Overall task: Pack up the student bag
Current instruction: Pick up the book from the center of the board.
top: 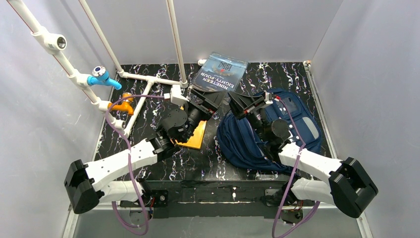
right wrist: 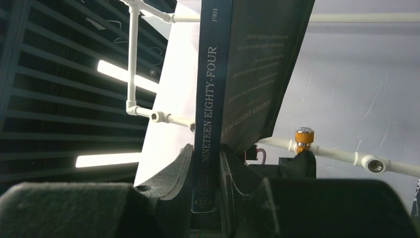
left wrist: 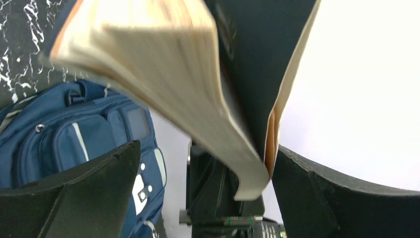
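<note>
The right gripper (right wrist: 205, 158) pinches the Nineteen Eighty-Four paperback (right wrist: 247, 74) by its spine, beside the student bag (top: 242, 144). The left gripper (left wrist: 208, 168) is spread. The paperback is not yet packed.

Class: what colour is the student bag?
Navy blue with grey stripes; the student bag shows best in the left wrist view.

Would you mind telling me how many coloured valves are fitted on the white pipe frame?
2. A blue valve sits high on the left side of the pipe frame; an orange valve sits below it, closer to the table. More may be hidden from view.
</note>
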Motion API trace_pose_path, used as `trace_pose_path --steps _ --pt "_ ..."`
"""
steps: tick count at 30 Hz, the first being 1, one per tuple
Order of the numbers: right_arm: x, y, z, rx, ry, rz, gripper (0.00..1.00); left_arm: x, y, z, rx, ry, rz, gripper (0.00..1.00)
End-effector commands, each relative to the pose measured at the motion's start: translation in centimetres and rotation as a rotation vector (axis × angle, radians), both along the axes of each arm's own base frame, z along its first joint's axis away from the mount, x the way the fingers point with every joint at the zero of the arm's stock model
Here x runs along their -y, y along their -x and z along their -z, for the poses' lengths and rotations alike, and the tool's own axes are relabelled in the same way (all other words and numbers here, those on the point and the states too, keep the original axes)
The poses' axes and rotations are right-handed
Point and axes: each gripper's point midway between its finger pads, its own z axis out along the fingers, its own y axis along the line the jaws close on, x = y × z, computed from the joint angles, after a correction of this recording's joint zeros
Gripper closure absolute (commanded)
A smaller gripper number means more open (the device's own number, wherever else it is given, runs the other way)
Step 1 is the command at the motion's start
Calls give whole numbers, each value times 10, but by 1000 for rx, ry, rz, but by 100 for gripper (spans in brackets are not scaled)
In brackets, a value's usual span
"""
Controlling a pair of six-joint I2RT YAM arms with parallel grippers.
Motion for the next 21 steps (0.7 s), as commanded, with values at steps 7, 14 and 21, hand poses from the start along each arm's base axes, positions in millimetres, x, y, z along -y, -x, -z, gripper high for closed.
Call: trace_pose_path --steps 7,14,21 --pt "31 29 -50 139 -116 32 99 -14 -17 -56 127 139 -124 14" --pt "28 26 -35 115 -55 45 99 -14 -28 -45 73 181 -174 52" --pt "6 30 11 65 231 4 79 -22 -24 -56 232 -44 -192 99"
